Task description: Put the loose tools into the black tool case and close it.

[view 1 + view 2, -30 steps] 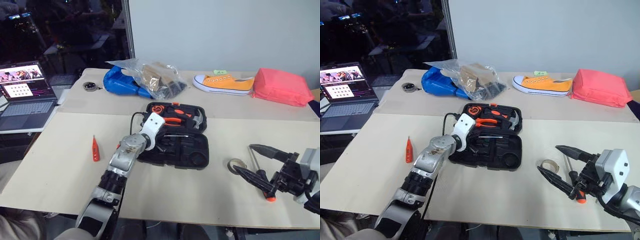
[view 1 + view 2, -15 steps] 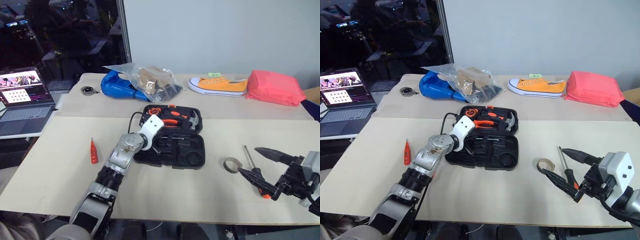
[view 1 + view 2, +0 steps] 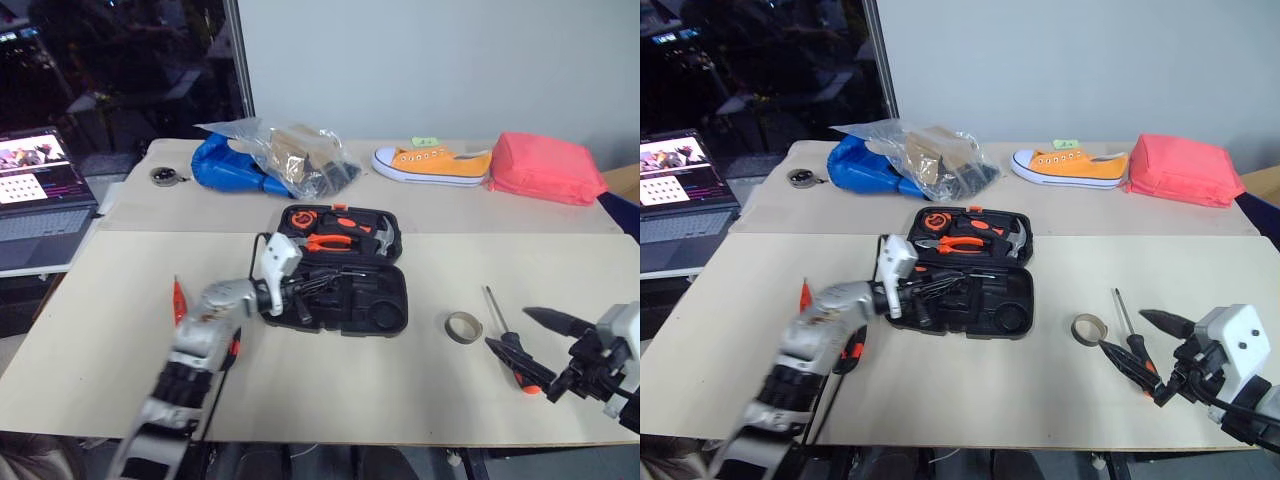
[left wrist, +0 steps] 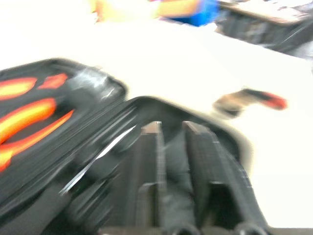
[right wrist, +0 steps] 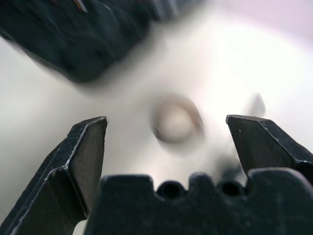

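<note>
The black tool case (image 3: 340, 272) lies open mid-table; the left gripper (image 3: 923, 300) hovers at its near-left corner, fingers slightly parted; the right gripper (image 3: 520, 335), jaws spread wide, hangs over a screwdriver (image 3: 510, 348) beside the tape roll (image 3: 463, 326).

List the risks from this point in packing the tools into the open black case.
1. The black-and-orange screwdriver lies right by the open right gripper, near the beige table's front edge; a nudge could roll it off.
2. The slim orange tester screwdriver and another orange-handled tool sit close under the left arm, which could sweep them.
3. The left gripper is at the open black plastic case; bumping it may shift the case.
</note>
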### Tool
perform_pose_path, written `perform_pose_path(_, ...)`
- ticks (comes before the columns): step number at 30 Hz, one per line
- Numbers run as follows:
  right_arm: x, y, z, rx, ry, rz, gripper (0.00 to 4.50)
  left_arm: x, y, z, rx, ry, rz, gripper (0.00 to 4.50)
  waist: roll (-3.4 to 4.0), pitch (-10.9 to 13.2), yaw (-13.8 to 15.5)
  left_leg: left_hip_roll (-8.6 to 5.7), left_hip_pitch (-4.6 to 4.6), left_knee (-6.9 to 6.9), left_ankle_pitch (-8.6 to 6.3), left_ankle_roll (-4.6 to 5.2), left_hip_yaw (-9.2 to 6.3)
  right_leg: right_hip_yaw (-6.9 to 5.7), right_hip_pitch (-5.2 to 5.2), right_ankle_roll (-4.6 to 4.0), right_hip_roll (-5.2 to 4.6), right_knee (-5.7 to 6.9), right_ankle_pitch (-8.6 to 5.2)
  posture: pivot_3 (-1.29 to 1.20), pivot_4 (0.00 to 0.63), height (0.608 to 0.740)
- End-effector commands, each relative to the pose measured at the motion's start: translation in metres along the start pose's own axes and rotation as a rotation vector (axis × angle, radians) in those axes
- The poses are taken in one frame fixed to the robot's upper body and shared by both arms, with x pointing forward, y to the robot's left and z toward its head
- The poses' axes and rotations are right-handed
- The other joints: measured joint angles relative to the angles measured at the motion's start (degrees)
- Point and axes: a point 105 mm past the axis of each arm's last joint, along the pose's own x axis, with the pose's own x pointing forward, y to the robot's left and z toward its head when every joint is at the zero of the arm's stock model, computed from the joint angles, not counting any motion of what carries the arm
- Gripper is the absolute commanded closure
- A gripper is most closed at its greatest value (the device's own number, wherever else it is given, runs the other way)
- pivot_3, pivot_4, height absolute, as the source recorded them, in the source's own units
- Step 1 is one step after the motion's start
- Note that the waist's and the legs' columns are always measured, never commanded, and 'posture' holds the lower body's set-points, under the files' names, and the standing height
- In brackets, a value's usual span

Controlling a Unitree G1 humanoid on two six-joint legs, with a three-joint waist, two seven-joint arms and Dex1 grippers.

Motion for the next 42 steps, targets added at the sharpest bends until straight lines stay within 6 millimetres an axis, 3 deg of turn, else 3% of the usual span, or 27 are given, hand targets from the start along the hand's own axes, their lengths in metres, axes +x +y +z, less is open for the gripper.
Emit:
perform_pose_path(1, 0.005, -0.01, -0.009, 0.046, 0.137, -0.067, 0.0, -0.013, -0.042, 0.02, 0.022, 0.056, -0.233, 1.95, -0.06, 0.0, 0.2, -0.1, -0.03, 0.0, -0.02, 0.03, -0.01, 0.03, -0.02, 0.08, -0.04, -0.06, -0.06, 0.0, 0.15, 0.74)
perform_pose_path(7, 0.018, -0.024, -0.031, 0.171, 0.353, -0.131, 0.0, -0.022, -0.068, 0.032, 0.075, 0.156, -0.374, 0.03, -0.46, 0.3, 0.7, -0.43, -0.04, 0.05, -0.01, 0.15, -0.18, 0.05, 0.04, 0.52, -0.18, -0.12, -0.32, 0.0, 0.15, 0.74)
perform_pose_path(9, 0.02, -0.026, -0.039, 0.191, 0.416, -0.138, 0.0, -0.021, -0.068, 0.034, 0.1, 0.158, -0.368, 0.03, -0.55, 0.4, 1.1, -0.47, -0.03, 0.05, 0.01, 0.19, -0.19, 0.08, 0.06, 0.54, -0.18, -0.12, -0.33, 0.0, 0.15, 0.74)
perform_pose_path(10, 0.021, -0.027, -0.042, 0.2, 0.439, -0.139, 0.51, -0.02, -0.067, 0.036, 0.109, 0.156, -0.363, 0.0, -0.54, 0.4, 1.2, -0.47, -0.04, 0.05, 0.02, 0.19, -0.19, 0.09, 0.06, 0.54, -0.17, -0.12, -0.33, 0.0, 0.15, 0.74)
perform_pose_path(13, 0.021, -0.034, -0.049, 0.203, 0.488, -0.17, 1.28, -0.018, -0.066, 0.038, 0.119, 0.146, -0.348, 0.0, -0.54, 0.4, 1.4, -0.5, -0.06, 0.04, 0.02, 0.19, -0.19, 0.09, 0.03, 0.54, -0.13, -0.13, -0.33, 0.0, 0.15, 0.74)
perform_pose_path(18, 0.019, -0.042, -0.046, 0.181, 0.476, -0.204, 3.03, -0.016, -0.065, 0.04, 0.127, 0.133, -0.312, 0.0, -0.5, 0.4, 1.5, -0.5, -0.12, 0.03, 0.01, 0.2, -0.21, 0.08, 0.02, 0.54, -0.12, -0.19, -0.34, 0.0, 0.15, 0.74)
perform_pose_path(20, 0.017, -0.044, -0.033, 0.148, 0.416, -0.201, 3.56, -0.016, -0.061, 0.041, 0.136, 0.128, -0.275, 0.0, -0.47, 0.3, 1.5, -0.51, -0.13, 0.03, 0.0, 0.21, -0.21, 0.08, 0.03, 0.55, -0.12, -0.22, -0.34, 0.0, 0.15, 0.74)
perform_pose_path(21, 0.016, -0.044, -0.028, 0.137, 0.395, -0.198, 3.57, -0.016, -0.06, 0.041, 0.139, 0.128, -0.262, 0.0, -0.47, 0.3, 1.6, -0.51, -0.13, 0.03, 0.0, 0.21, -0.21, 0.08, 0.03, 0.56, -0.13, -0.21, -0.34, 0.0, 0.15, 0.74)
perform_pose_path(23, 0.016, -0.041, 0.006, 0.082, 0.241, -0.147, 3.57, -0.019, -0.048, 0.043, 0.153, 0.097, -0.154, 0.0, -0.42, 0.4, 1.6, -0.51, -0.13, 0.03, 0.0, 0.21, -0.21, 0.08, 0.03, 0.57, -0.13, -0.2, -0.35, 0.0, 0.15, 0.74)
perform_pose_path(25, 0.021, -0.022, 0.052, -0.025, 0.061, -0.01, 3.57, -0.028, -0.044, 0.045, 0.16, 0.04, -0.095, 0.0, -0.42, 0.5, 0.9, -0.5, -0.11, 0.05, 0.0, 0.21, -0.19, 0.12, 0.02, 0.58, -0.12, -0.17, -0.35, 0.0, 0.15, 0.74)
perform_pose_path(29, 0.055, 0.021, 0.099, -0.225, -0.05, 0.234, 3.57, -0.056, -0.051, 0.045, 0.082, -0.012, -0.024, 0.0, -0.55, 0.9, -1.0, -0.39, 0.05, 0.05, 0.0, 0.21, -0.25, 0.25, 0.04, 0.55, 0.02, 0.02, -0.32, 0.0, 0.15, 0.74)
perform_pose_path(34, 0.119, 0.046, 0.12, -0.515, 0.004, 0.357, 3.57, -0.087, -0.06, 0.038, 0.012, -0.011, 0.1, 0.0, -0.84, 1.2, -1.4, 0.25, 0.28, -0.02, 0.1, 0.06, -0.22, 0.11, 0.03, 0.14, 0.36, 0.01, -0.16, 0.0, 0.15, 0.74)
perform_pose_path(37, 0.145, 0.054, 0.128, -0.667, 0.037, 0.402, 3.57, -0.098, -0.065, 0.033, 0.009, 0.021, 0.166, 0.0, -0.72, 1.3, -0.9, 0.14, 0.17, -0.05, 0.1, 0.06, -0.11, 0.14, -0.15, -0.17, 0.21, 0.02, -0.02, 0.0, 0.15, 0.74)
perform_pose_path(42, 0.167, 0.065, 0.133, -0.788, 0.07, 0.501, 3.57, -0.107, -0.071, 0.031, 0.011, 0.039, 0.231, 0.0, -0.7, 1.2, 0.3, 0.05, -0.34, -0.11, 0.02, 0.0, 0.04, 0.07, -0.73, -0.26, 0.01, 0.06, 0.0, 0.0, 0.15, 0.74)
